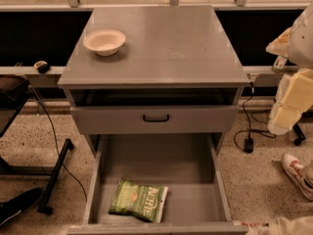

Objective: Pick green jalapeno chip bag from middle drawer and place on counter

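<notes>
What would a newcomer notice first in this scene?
The green jalapeno chip bag lies flat at the front of the open middle drawer, the one bright thing among grey. A white bowl sits back left on the counter, and the gripper hangs at the picture's right edge, well away from the bag.

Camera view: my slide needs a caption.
Chip bag in the open drawer, bowl on the counter, gripper at far right.

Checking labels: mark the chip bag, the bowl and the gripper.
green jalapeno chip bag (139, 200), camera view, printed front.
white bowl (104, 40), camera view, inside hollow.
gripper (282, 117), camera view, far right, lower tip.
</notes>
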Controlling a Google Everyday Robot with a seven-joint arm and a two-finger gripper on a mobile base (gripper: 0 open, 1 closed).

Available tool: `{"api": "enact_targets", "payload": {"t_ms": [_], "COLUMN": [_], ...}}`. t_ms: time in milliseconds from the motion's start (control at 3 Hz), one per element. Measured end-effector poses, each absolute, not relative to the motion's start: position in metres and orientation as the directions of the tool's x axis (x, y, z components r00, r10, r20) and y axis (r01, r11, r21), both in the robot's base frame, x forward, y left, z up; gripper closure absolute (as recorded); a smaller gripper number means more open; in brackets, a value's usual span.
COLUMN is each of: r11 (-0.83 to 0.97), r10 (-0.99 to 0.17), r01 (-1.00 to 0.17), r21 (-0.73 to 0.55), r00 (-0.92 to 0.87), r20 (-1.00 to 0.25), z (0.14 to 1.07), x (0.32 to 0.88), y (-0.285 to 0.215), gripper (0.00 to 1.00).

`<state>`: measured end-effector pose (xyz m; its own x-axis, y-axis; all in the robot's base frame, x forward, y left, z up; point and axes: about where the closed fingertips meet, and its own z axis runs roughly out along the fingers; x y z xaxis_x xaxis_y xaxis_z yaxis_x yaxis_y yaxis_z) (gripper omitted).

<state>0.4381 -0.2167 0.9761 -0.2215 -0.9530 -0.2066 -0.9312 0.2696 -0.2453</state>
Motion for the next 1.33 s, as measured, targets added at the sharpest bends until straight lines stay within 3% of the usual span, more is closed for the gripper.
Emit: {"api": "enact_targets", "payload": {"t_ms": [333, 667, 1333], "r11": [0.270, 0.214, 0.062], "r10": [-0.953, -0.953, -0.871], "r01": [-0.931, -0.961, -0.997], "r21": [-0.245, -0.177, -0.049], "r00": [-0.221, -0.165, -0.030], "r20": [-0.207, -0.254, -0.491], "z": [0.976, 0.934, 0.826], "x": [0.438, 0.444, 0.391], "y": [-0.217, -0.177, -0.019], "gripper": [0.00, 0.00, 0.00]}}
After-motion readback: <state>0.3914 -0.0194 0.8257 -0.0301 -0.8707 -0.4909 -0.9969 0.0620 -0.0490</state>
